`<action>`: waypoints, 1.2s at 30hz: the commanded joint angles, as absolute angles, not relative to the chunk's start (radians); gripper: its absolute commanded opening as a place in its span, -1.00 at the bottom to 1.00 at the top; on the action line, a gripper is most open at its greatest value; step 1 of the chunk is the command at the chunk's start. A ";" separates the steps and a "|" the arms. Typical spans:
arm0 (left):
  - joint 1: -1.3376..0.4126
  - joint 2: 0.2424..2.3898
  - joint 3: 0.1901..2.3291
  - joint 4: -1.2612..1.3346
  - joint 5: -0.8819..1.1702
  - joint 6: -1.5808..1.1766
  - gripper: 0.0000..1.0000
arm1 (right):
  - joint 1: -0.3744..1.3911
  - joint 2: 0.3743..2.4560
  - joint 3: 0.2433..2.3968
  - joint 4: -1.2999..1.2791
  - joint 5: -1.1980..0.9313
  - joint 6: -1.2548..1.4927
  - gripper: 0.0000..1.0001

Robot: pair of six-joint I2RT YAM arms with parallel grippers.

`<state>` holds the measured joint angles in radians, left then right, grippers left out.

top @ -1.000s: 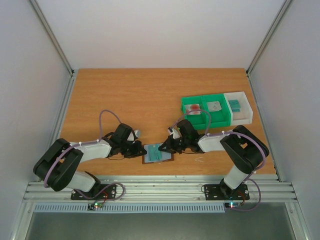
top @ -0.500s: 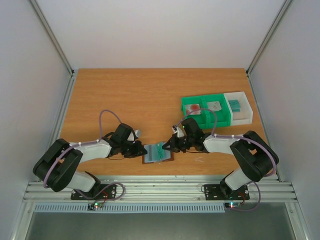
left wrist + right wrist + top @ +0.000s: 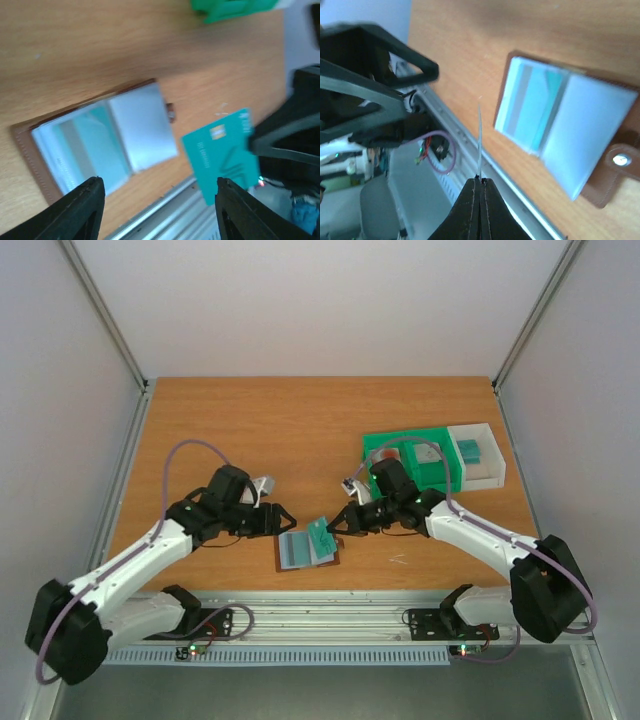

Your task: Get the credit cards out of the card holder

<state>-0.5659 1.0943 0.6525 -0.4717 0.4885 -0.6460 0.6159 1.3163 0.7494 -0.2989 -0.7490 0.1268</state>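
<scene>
Well, from overhead, the left gripper (image 3: 281, 521) hangs just left of the card holder (image 3: 298, 551), its jaws spread wide with nothing between them. The holder lies open and flat on the wooden table (image 3: 300, 430), near the front edge. The right gripper (image 3: 334, 529) is pinched on a teal card (image 3: 321, 534), held tilted over the holder's right half. Farther back on the right stand the green bins (image 3: 445, 478) and a white bin (image 3: 492, 472); a pinkish card with a red blot (image 3: 386, 454) shows in a green one and a blue-green card (image 3: 468, 449) in the white one. Through the left wrist camera, both left fingers (image 3: 75, 210) sit far apart at the bottom corners, empty. The holder (image 3: 100, 140) shows its brown border and blue-grey pockets, with teal visible in the left pocket. The teal card (image 3: 220, 152) is clear of the holder, gripped at its far edge by the right arm's black fingers (image 3: 280, 145). Through the right wrist camera, the fingers (image 3: 472, 210) are pressed together on the card, seen edge-on as a thin pale line (image 3: 479, 140). The open holder (image 3: 565, 135) lies to the right.
</scene>
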 commanded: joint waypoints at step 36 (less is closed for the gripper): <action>-0.568 1.003 0.792 -0.640 1.106 -0.463 -0.99 | 0.722 1.223 0.864 -0.348 -1.118 0.015 -0.97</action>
<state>-0.5659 1.0069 0.7982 -0.6788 1.0966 -0.4618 0.7136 1.2179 0.8494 -0.3866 -1.1213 -0.0189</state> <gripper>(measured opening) 0.016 0.012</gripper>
